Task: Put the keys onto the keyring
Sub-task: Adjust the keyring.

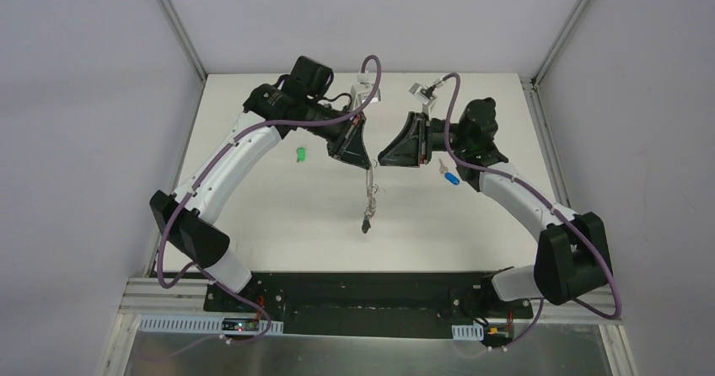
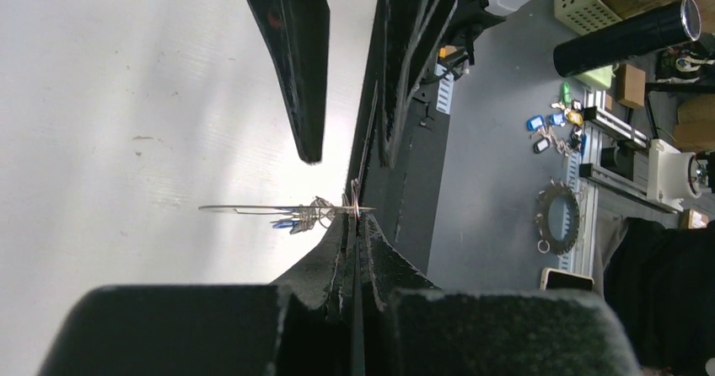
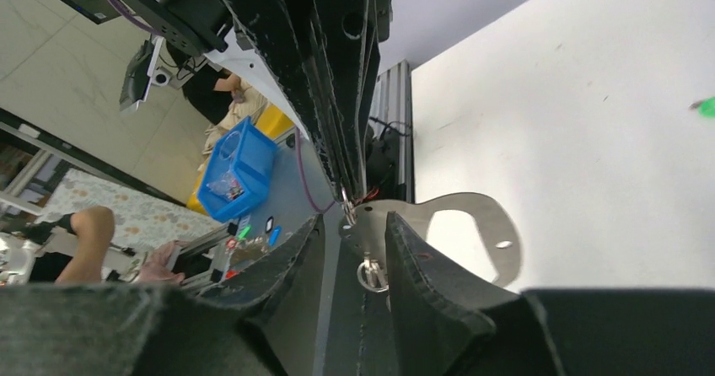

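A: Grey metal keyring (image 3: 508, 262), a thin flat oval plate, small linked rings and black tag (image 1: 365, 223) trailing down.
B: On its edge, left claw (image 2: 357, 224) pinched tight; right claw (image 3: 354, 224) fingers apart, plate just beyond their tips.
A: Loose on the matte white counter (image 1: 278, 224): green key (image 1: 298, 153) on the left arm's side, blue key (image 1: 449, 174) on the right's. Plastic heads.

keyring (image 1: 368, 199): over middle of worktop (image 1: 278, 224), at tip of left end effector (image 1: 368, 163), right end effector (image 1: 382, 158) just right of it | one key (image 1: 298, 153): on worktop, left of both | other key (image 1: 449, 174): on worktop, right of both
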